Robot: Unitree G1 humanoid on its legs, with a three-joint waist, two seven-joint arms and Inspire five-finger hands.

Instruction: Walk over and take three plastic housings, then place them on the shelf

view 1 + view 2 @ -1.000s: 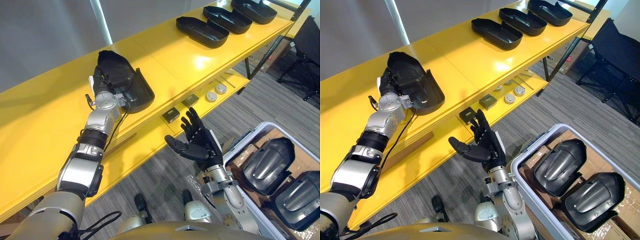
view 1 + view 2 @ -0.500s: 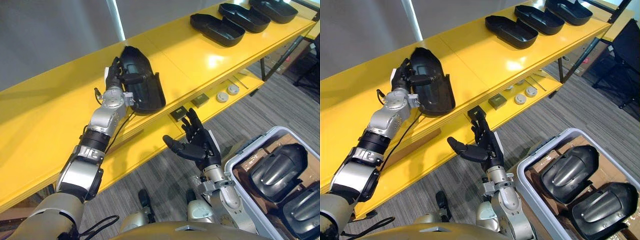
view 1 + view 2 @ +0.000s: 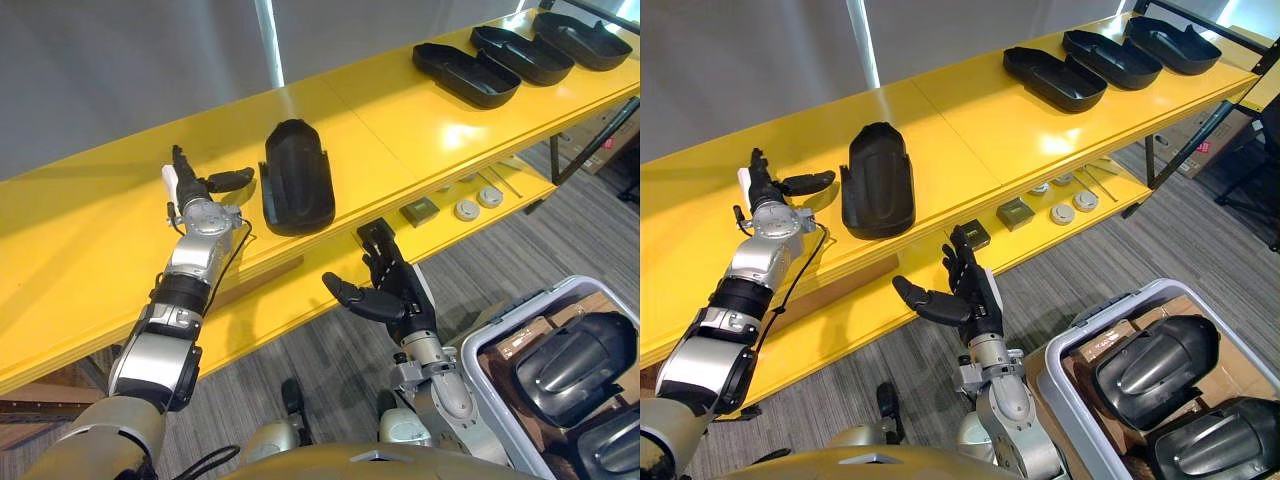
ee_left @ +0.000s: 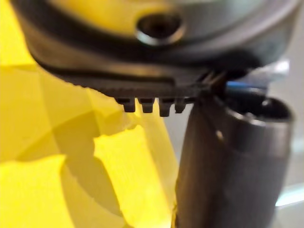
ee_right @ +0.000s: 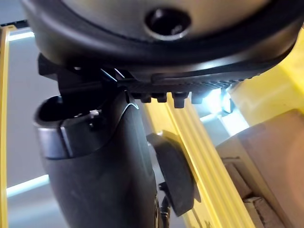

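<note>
A: Left eye view first: a black domed plastic housing (image 3: 297, 190) lies hollow side down on the top board of the long yellow shelf (image 3: 380, 120), with nothing gripping it!
B: The left hand (image 3: 205, 186) sits just beside it, fingers straight and fanned out, holding nothing. Far along the board, three more black plastic housings (image 3: 465, 75) lie in a row, hollow side up.
A: Right eye view: the right hand (image 3: 958, 300) hangs low in front of the shelf's lower board, palm facing inward, fingers spread wide, empty too.
B: Lower right, there's a white-rimmed plastic bin (image 3: 1072, 345) with two dark housings (image 3: 1152, 365) resting on brown cardboard inside. Small round white discs (image 3: 1062, 213) and dark square blocks (image 3: 1014, 212) dot the lower board.
A: Left wrist view: the left hand's thumb is straight, with bare yellow board past it.
B: Right wrist view: that thumb is straight as well, with the shelf's yellow edge beyond, plus a dark rounded shape I can't identify.
</note>
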